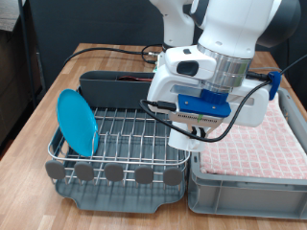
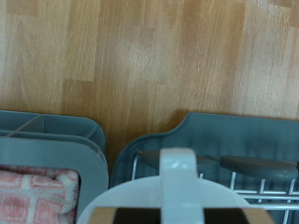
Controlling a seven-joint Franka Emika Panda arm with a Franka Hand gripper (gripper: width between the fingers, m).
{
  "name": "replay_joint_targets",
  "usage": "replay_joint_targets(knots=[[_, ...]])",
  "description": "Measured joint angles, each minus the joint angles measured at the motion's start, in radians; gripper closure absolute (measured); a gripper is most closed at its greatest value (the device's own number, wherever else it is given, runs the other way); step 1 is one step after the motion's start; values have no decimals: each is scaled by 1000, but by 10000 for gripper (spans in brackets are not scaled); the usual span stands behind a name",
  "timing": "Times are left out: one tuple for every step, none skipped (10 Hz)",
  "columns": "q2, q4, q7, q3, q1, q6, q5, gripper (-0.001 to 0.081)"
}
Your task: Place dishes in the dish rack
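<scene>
My gripper (image 1: pixel 195 123) hangs over the exterior view's right end of the dish rack (image 1: pixel 115 172), near its front corner. In the wrist view a small white mug (image 2: pixel 176 177) with its handle showing sits between my fingertips (image 2: pixel 177 217); the gripper is shut on it. The bright-blue plate (image 1: pixel 77 122) stands on edge in the wire grid at the exterior view's left. The reddish-brown wooden spoon (image 2: pixel 254 166) lies in the rack's back part, seen in the exterior view.
A grey bin (image 1: pixel 245 187) with pink checked cloth (image 1: pixel 269 134) stands right of the rack; it also shows in the wrist view (image 2: pixel 56 154). Black cables run across the wooden table (image 1: pixel 106 53) behind the rack.
</scene>
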Motion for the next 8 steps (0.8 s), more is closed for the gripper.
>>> replay_joint_targets(knots=[[6,0,-4,1,-6,8,2,734],[12,3,-12,4,-15,20,5,734],[22,9,-24,8,-26,30,12,734],[33,16,-34,14,-39,42,19,734],[44,25,-46,21,-52,50,27,734],[57,37,-60,30,-67,57,38,734],[71,51,-72,40,-83,61,47,734],[86,67,-85,53,-98,62,62,734]])
